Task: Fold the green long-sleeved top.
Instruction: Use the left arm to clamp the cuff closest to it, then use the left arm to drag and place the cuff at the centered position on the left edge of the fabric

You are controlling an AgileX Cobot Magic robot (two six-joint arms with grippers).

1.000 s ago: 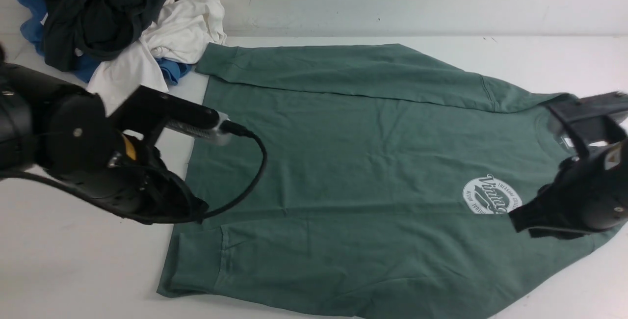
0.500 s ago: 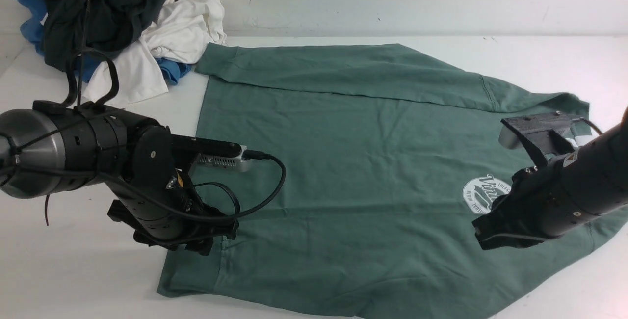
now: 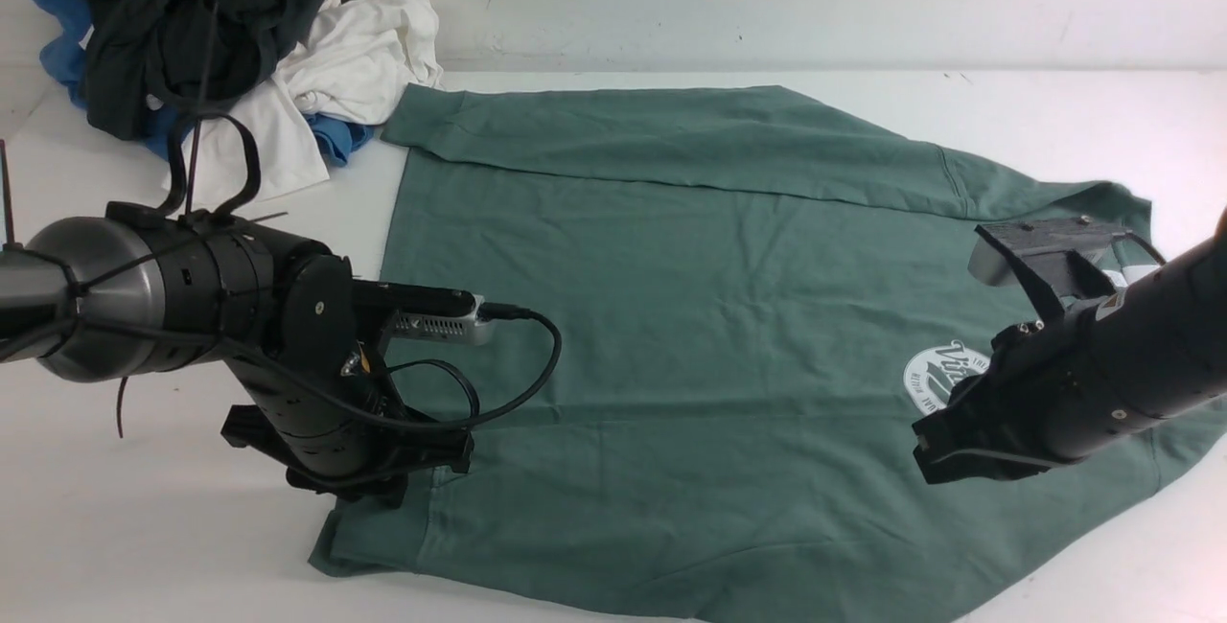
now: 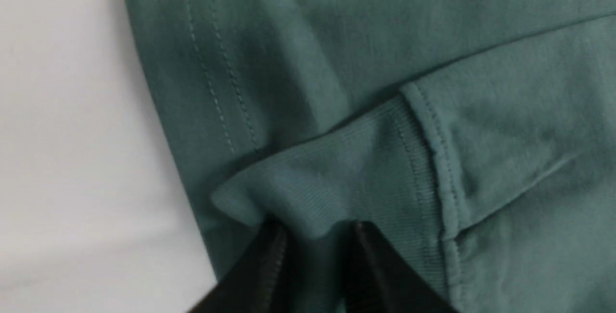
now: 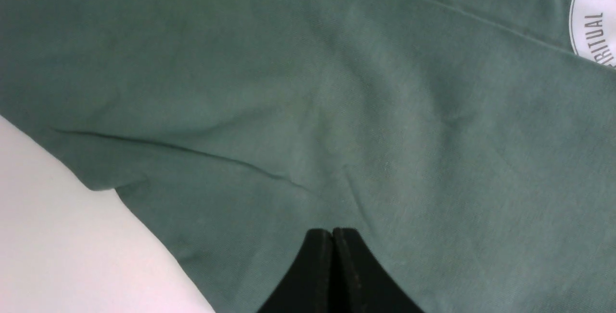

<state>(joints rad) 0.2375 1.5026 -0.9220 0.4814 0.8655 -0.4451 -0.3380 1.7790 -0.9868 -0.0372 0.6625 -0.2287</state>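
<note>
Pinching cuff of green long-sleeved top [image 3: 671, 316]: left gripper [image 4: 315, 228]; right gripper [image 5: 333, 232] jaws together, empty, over chest fabric.

The large sage-green cotton long-sleeved top [image 3: 690, 316] is a uniform muted green. Its round chest logo [image 3: 932, 380] is white with grey-green lettering. Its ribbed cuff [image 4: 337, 178] shows fine parallel ribs. Beyond the top's far left corner lie a crumpled blackish-green garment [image 3: 182, 19], a crumpled white garment [image 3: 355, 57] and a blue garment [image 3: 335, 139]. The flat tabletop [image 3: 144, 527] is white.
</note>
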